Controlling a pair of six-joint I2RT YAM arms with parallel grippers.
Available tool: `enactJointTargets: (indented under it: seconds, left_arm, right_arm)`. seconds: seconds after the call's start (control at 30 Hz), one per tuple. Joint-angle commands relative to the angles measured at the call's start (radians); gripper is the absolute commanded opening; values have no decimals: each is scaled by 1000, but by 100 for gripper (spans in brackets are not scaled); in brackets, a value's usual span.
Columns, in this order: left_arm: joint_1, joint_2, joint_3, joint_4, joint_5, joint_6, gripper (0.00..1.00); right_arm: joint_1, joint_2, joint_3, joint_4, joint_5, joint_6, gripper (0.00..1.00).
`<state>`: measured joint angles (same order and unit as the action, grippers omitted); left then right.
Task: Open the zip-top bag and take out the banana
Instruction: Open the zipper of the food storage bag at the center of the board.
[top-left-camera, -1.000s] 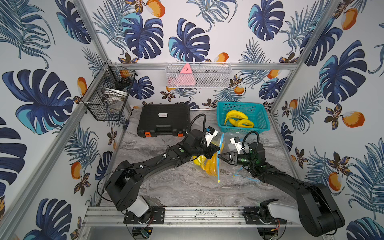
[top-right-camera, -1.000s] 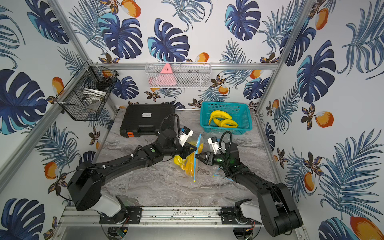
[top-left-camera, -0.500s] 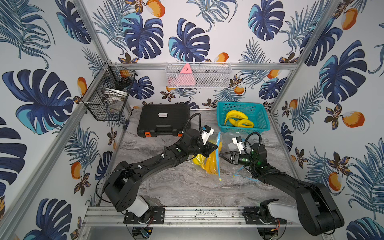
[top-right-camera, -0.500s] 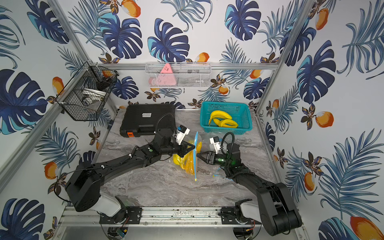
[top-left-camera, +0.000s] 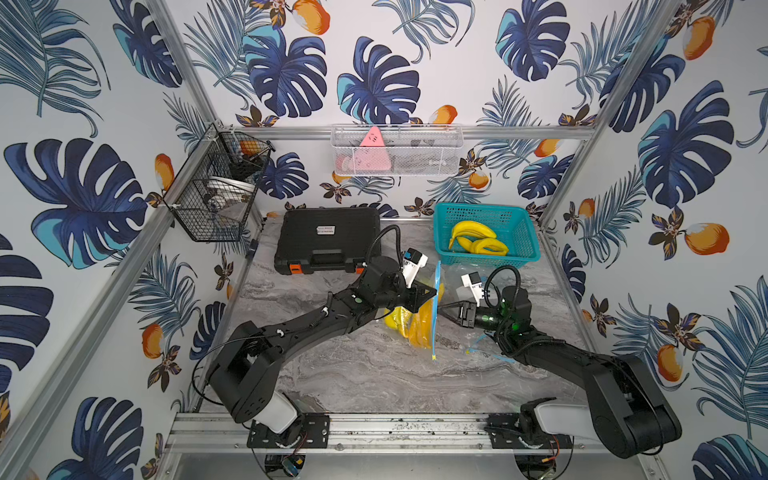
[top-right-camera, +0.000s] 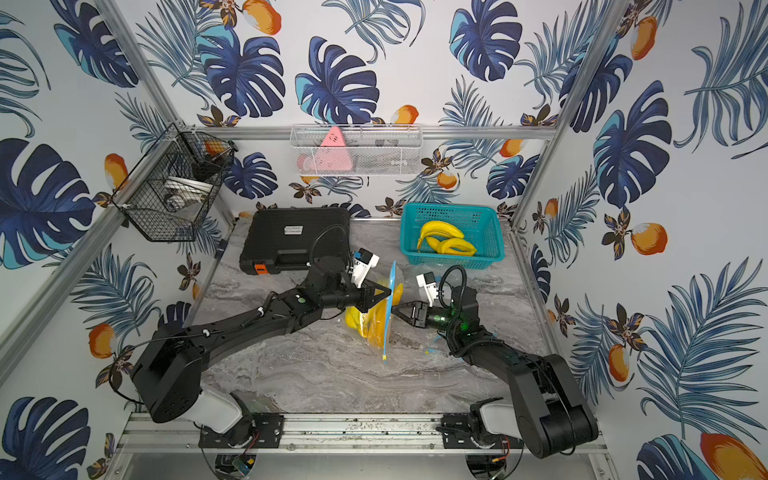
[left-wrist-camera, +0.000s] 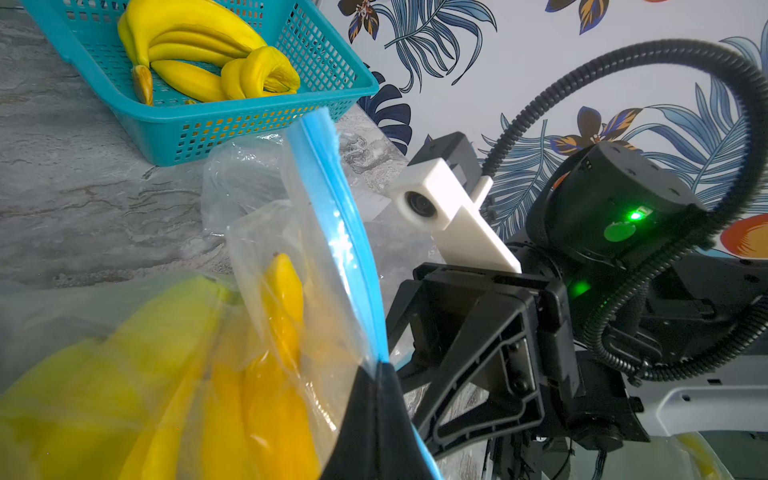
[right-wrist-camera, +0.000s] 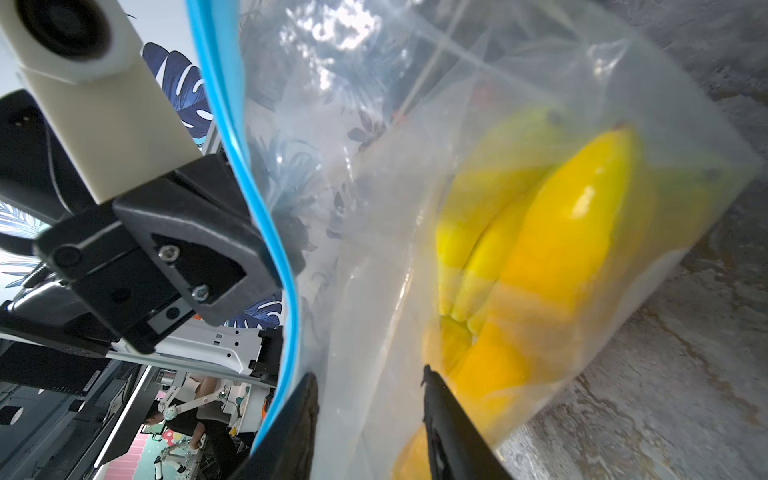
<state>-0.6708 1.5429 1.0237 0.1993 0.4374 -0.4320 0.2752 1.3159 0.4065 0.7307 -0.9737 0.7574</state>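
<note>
The clear zip-top bag (top-left-camera: 420, 332) stands on edge at mid table, its blue zip strip (top-left-camera: 435, 307) running upright. A yellow banana bunch (top-left-camera: 401, 326) shows through the film in both top views, and also as the banana bunch (right-wrist-camera: 552, 249) in the right wrist view. My left gripper (top-left-camera: 432, 296) is shut on the zip strip (left-wrist-camera: 332, 216) about halfway along it. From the other side my right gripper (top-left-camera: 444, 309) faces it, open. One of its fingers (right-wrist-camera: 307, 386) lies by the strip, the other against the film, with clear bag film (right-wrist-camera: 370, 332) between them.
A teal basket (top-left-camera: 521, 232) holding more bananas stands at the back right. A black case (top-left-camera: 328, 239) lies at the back left. A black wire basket (top-left-camera: 216, 195) and a white wire shelf (top-left-camera: 397, 149) hang on the walls. Another crumpled clear bag (top-left-camera: 482, 351) lies under my right arm.
The left gripper has drawn slightly left with the bag, and the zip strip now stands taller and straighter. The right gripper's jaws have narrowed a little at the bag's mouth.
</note>
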Motion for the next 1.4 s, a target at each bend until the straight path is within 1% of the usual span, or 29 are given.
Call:
enactJointTargets:
  seconds: [0.0, 0.2, 0.43, 0.53, 0.57, 0.63, 0.83, 0.93, 1.03, 1.23, 1.37]
  left_arm:
    - [5, 5, -4, 55, 8, -11, 0]
    - [13, 3, -10, 70, 10, -23, 0]
    - [17, 11, -18, 128, 26, -64, 0]
    - [18, 12, -22, 143, 30, -74, 0]
    - [19, 12, -23, 142, 32, -74, 0]
    - [22, 12, -26, 141, 34, -73, 0]
    - [45, -4, -45, 146, 46, -81, 0]
    - [54, -11, -46, 128, 52, -73, 0]
    - [61, -13, -52, 136, 56, -81, 0]
    - [64, -13, -53, 144, 60, -87, 0]
    - [67, -15, -59, 146, 60, -88, 0]
  right_arm:
    - [3, -3, 8, 53, -24, 30, 46]
    - [5, -35, 0, 17, -19, 27, 50]
    - [60, 40, 38, 47, -1, 34, 47]
    - [73, 67, 42, 78, 1, 48, 42]
    - [73, 72, 40, 83, 3, 52, 42]
    - [73, 66, 40, 73, 4, 44, 42]
    - [67, 4, 40, -36, 23, -17, 44]
    - [57, -27, 36, -87, 30, -38, 47]
    - [53, -35, 36, -101, 33, -46, 47]
    - [50, -3, 35, -70, 13, -27, 42]
    - [47, -6, 34, -60, 10, -21, 43]
